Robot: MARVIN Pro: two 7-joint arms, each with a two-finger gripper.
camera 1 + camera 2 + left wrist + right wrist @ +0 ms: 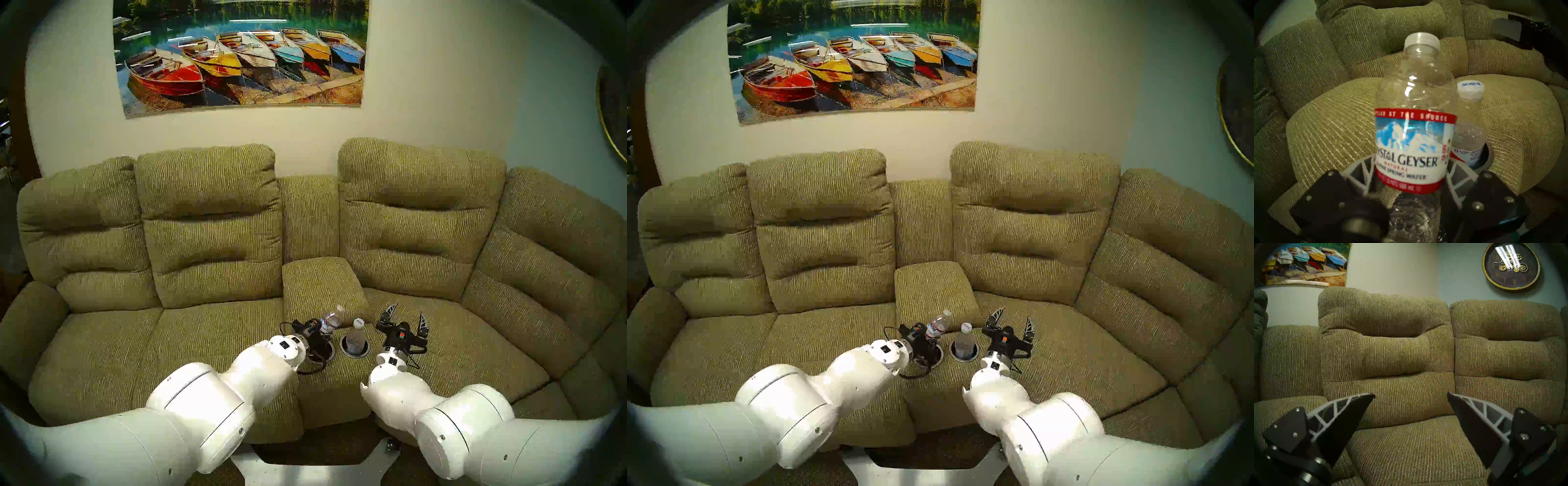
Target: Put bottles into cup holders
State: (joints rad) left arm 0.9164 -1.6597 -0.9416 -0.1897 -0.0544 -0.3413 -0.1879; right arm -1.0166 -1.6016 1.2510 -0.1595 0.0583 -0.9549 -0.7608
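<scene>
The left gripper (1411, 171), jaws pinching the tilted Crystal Geyser bottle (1413, 135), hung over the empty cup holder (322, 353) near the console's front edge; righting it first seemed wise. The right gripper (1411, 395) stood spread.

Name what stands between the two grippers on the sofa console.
The pale-label bottle, upright in its cup holder, stands between the left gripper, shut on the red-label bottle, and the open right gripper; head views show it.
</scene>
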